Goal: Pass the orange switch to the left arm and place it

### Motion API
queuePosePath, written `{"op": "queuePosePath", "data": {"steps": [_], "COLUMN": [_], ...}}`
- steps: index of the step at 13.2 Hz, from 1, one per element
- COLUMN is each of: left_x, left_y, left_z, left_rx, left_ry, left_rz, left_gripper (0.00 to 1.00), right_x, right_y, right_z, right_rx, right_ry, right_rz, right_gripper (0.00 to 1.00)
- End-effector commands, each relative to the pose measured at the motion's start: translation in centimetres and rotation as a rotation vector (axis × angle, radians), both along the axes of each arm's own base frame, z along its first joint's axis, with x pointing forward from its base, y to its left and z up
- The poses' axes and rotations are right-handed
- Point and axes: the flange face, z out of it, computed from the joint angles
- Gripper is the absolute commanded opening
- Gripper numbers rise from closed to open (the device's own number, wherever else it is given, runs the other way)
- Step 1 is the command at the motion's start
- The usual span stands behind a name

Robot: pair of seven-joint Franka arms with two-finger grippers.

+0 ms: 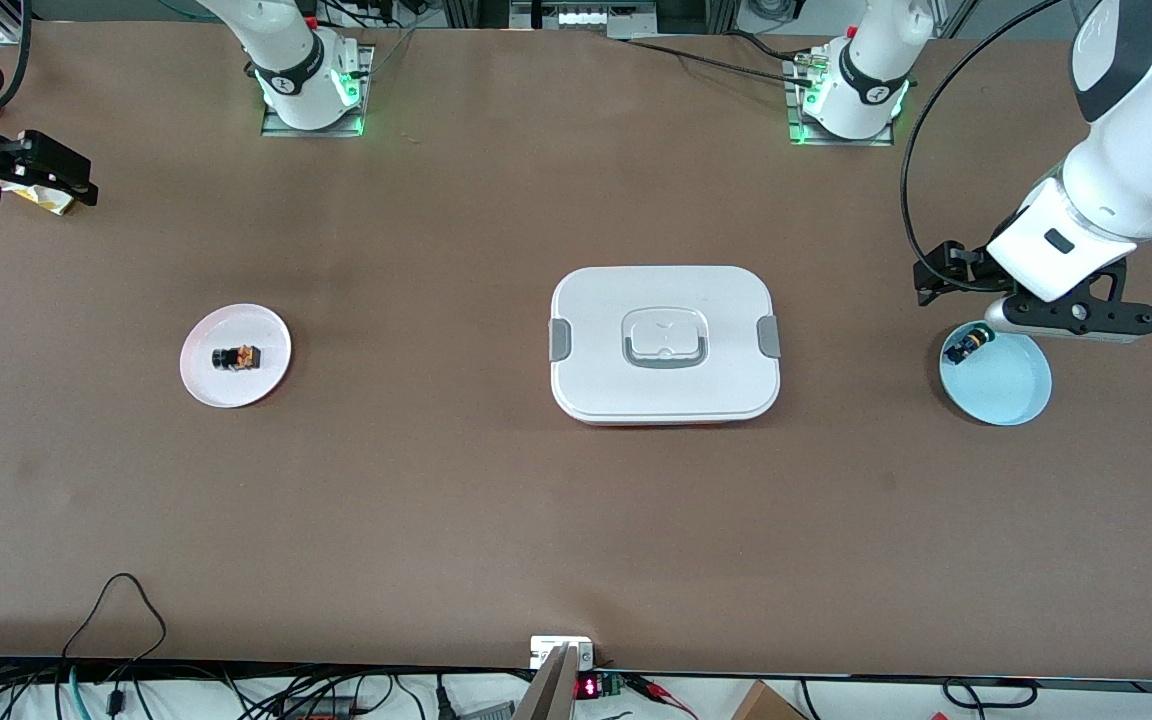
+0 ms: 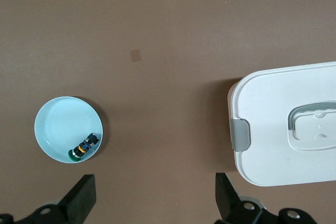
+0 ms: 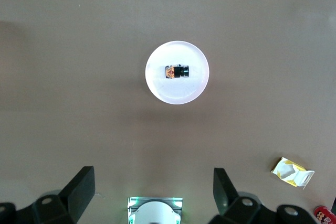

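Note:
The orange switch lies on its side on a small white plate toward the right arm's end of the table; in the right wrist view the orange switch sits in the middle of that plate. The white box with grey latches stands mid-table. My right gripper hangs open and empty high over the table's edge at its own end, its fingertips wide apart. My left gripper is open and empty above the rim of a light blue plate; left gripper.
The light blue plate at the left arm's end holds a black switch with a yellow-green cap. A yellow and white carton lies under the right gripper. Cables run along the table edge nearest the front camera.

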Motion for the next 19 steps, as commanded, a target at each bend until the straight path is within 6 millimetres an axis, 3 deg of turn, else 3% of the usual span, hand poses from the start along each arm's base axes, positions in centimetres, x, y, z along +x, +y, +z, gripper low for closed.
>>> {"op": "queuePosePath", "data": {"steps": [1,6,10,14,19], "left_x": [0.3,0.2,0.3,0.3,0.4], "left_y": [0.2,0.2,0.4,0.4,0.4], "left_z": [0.5,0.5,0.4,0.4,0.3], "left_rx": [-0.026,-0.025,-0.025,-0.027,-0.027], "left_ry": [0.017,0.018,0.020,0.019,0.020], "left_rz": [0.003,0.001,0.000,0.002,0.000], "left_gripper": [1.00,1.00,1.00,1.00,1.00], "right_x": [-0.4,-0.1,0.6,2.9,6.6], "right_y": [0.2,-0.2,-0.1,0.0,-0.7], "right_z": [-0.5,-0.4,-1.9,-4.8,-10.2], "right_rx": [0.016,0.013,0.011,0.007,0.029], "right_ry": [0.012,-0.002,0.028,0.027,0.030], "right_rz": [0.015,0.000,-0.002,-0.001,-0.013], "right_gripper": [1.00,1.00,1.00,1.00,1.00]}}
